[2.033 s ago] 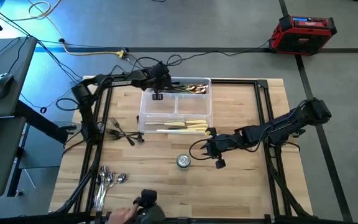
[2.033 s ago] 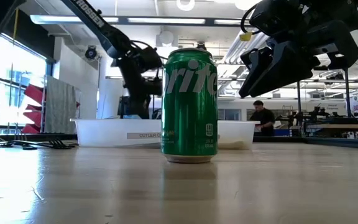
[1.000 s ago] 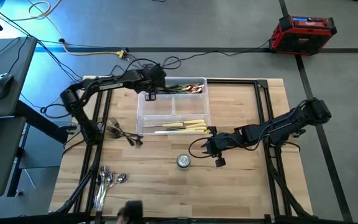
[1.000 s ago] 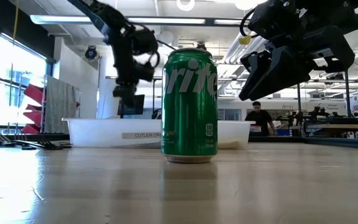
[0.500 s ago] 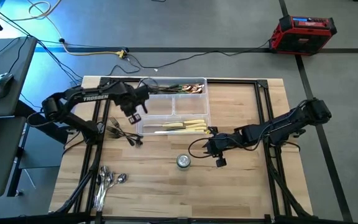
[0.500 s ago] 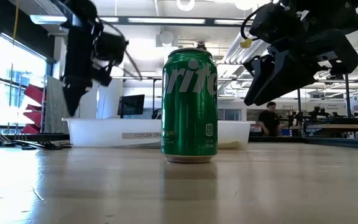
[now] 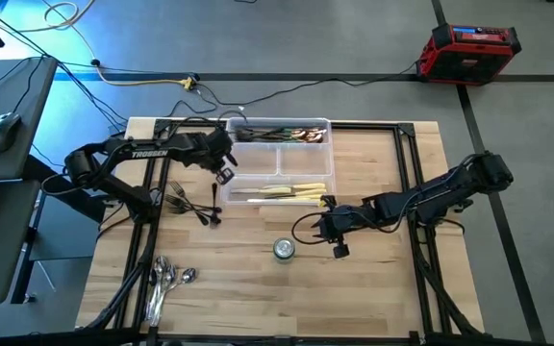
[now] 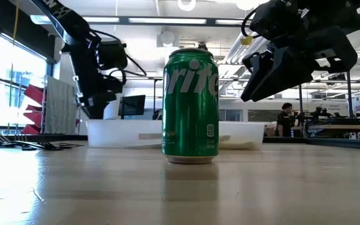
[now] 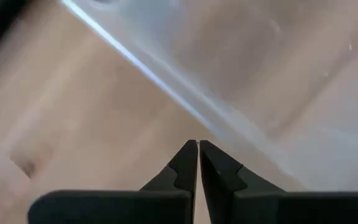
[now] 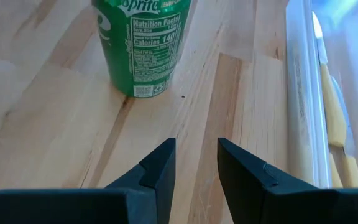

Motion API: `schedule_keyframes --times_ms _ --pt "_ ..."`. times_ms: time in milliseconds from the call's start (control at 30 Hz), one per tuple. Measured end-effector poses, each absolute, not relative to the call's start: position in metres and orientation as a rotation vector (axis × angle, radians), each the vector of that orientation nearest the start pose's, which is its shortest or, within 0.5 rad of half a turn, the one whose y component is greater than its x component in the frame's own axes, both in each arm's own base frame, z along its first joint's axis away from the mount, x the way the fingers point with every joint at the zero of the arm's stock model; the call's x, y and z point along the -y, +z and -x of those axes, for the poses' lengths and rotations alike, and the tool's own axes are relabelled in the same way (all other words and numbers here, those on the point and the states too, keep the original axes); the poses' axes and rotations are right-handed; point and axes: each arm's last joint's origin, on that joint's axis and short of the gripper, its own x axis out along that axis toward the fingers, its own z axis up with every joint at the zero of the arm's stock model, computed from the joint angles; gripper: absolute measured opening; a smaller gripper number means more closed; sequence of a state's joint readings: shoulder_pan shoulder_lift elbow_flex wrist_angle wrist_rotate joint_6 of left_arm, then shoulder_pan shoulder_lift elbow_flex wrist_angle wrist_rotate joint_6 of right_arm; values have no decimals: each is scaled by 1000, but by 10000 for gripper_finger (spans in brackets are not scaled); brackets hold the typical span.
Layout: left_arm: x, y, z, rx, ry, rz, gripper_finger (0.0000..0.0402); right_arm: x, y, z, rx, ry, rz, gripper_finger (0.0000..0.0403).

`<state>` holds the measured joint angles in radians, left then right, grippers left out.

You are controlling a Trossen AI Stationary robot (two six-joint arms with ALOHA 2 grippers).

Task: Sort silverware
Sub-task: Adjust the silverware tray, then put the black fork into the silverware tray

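The high view looks straight down on the whole table (image 7: pixel 373 288). The low view sits at tabletop height, close behind a green can (image 8: pixel 190 106). The right wrist view looks down on that same can.

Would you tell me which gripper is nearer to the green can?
The right gripper, open just beside the can. The left gripper is shut, farther off at the tray's left edge.

The left gripper (image 7: pixel 224 176) hangs over the table's left half, its fingers pressed together. The right gripper (image 7: pixel 332 231) hovers mid-table, fingers parted.
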<state>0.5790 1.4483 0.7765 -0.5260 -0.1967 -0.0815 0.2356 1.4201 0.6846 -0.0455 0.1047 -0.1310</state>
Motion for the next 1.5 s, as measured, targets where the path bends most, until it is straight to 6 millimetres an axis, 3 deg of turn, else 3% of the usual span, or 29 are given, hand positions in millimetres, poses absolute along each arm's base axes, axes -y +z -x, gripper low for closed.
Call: schedule_keyframes --times_ms 200,367,533,733,933,1100,1267,1500 --pt "-159 174 -206 -1100 816 258 0 -60 176 -264 -765 172 249 103" --pt "-154 184 -198 -1279 882 210 0 -60 176 -263 -776 167 238 103" --pt "-128 202 -190 -1463 921 222 0 -60 175 -263 -782 167 240 103" --pt "-80 205 -187 -1595 745 428 0 -60 175 -263 -782 170 237 103" --pt "-29 182 -181 -1711 540 502 1 -60 175 -262 -795 161 197 103" --pt "1 159 -170 -1762 464 335 13 -60 174 -262 -800 158 190 103" --pt "15 143 -164 -1696 491 231 41 -60 174 -262 -800 155 183 103" --pt "17 131 -150 -1687 623 200 95 -60 174 -262 -801 151 173 103"
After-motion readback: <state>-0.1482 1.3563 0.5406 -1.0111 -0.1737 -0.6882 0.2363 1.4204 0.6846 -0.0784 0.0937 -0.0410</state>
